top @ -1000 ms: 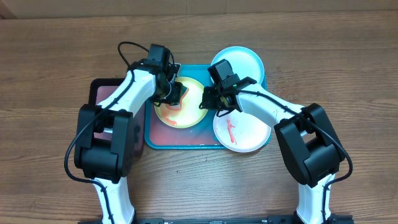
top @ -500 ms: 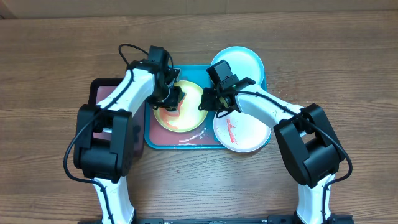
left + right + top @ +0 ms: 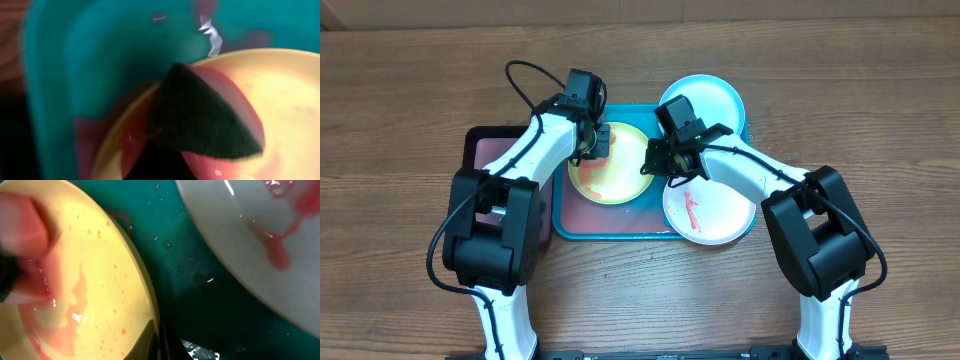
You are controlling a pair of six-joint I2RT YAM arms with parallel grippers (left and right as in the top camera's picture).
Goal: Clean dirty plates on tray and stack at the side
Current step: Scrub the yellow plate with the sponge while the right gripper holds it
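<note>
The yellow-green plate (image 3: 615,165) lies wet and red-smeared on the teal tray (image 3: 610,228). My left gripper (image 3: 599,142) is shut on a pink sponge with a dark scouring face (image 3: 200,115) and presses it on the plate's far left part (image 3: 285,85). My right gripper (image 3: 655,166) is shut on the plate's right rim (image 3: 152,330). The white plate (image 3: 710,210) with a red smear sits at the tray's right front corner, and also shows in the right wrist view (image 3: 250,240). The light blue plate (image 3: 705,98) lies at the far right.
A smaller black tray (image 3: 485,150) with a reddish inside stands to the left of the teal tray. The teal tray's base (image 3: 195,285) is wet. Bare wooden table (image 3: 880,120) surrounds everything.
My left gripper has moved the sponge from the plate's left middle toward its far edge. The right gripper has kept its hold on the rim.
</note>
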